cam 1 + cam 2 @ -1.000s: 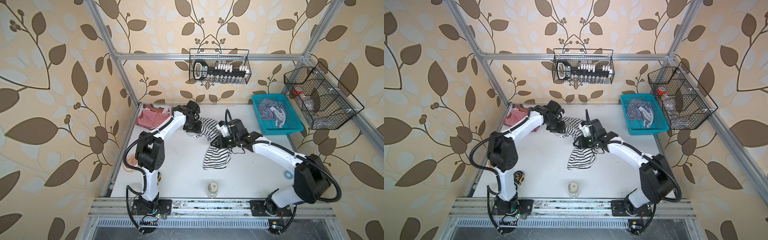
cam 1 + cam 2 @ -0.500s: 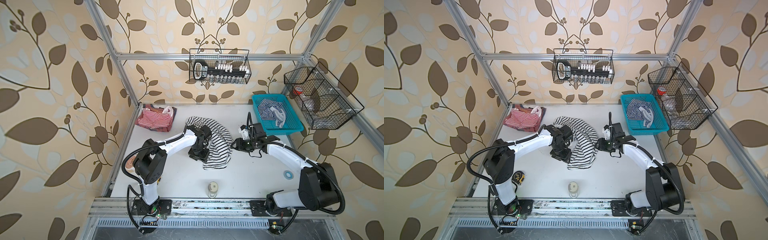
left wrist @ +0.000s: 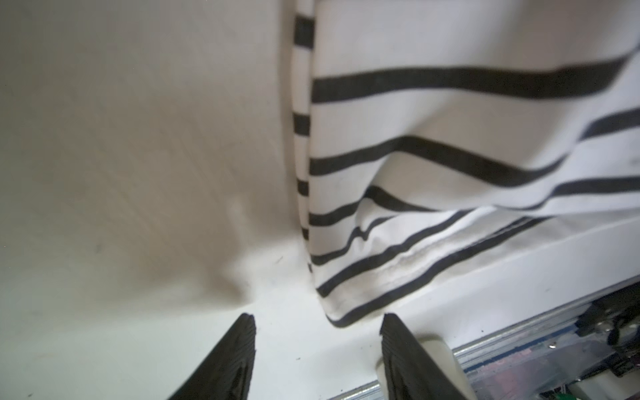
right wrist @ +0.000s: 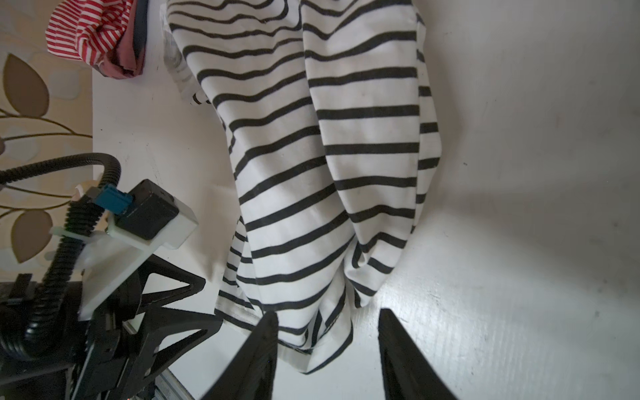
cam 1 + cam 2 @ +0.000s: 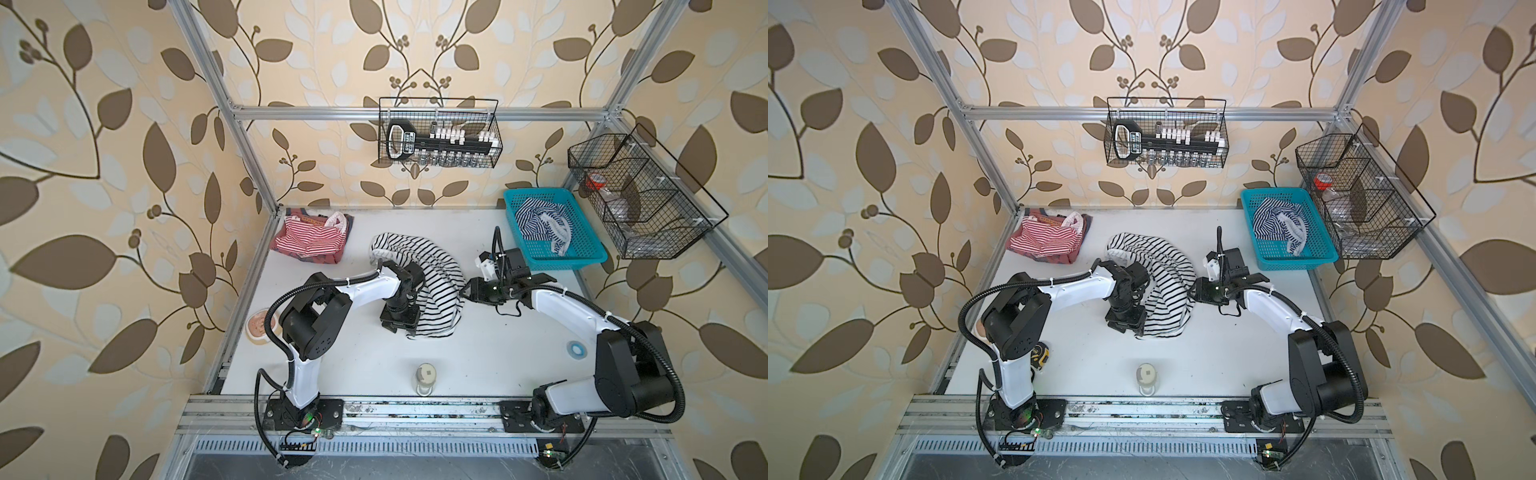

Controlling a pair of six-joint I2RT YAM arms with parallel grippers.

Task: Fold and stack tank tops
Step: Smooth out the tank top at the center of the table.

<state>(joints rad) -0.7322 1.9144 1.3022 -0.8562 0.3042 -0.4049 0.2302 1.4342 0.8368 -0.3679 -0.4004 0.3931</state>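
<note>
We log both released: left pincer (image 3: pixel 317 322) and right pincer (image 4: pixel 328 311) open; white black-striped cloth tank top (image 5: pixel 440 291) lying rumpled, fold unfinished

The white left arm (image 5: pixel 365 291) and white right arm (image 5: pixel 561 307) bend inward, wrists low; left gripper (image 3: pixel 317 317) and right gripper (image 4: pixel 329 311) have their fingers spread apart.

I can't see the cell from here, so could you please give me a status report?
Left claw open, right claw open, neither gripping. Black-striped tank top lies rumpled between them. Nothing in the way.
</note>
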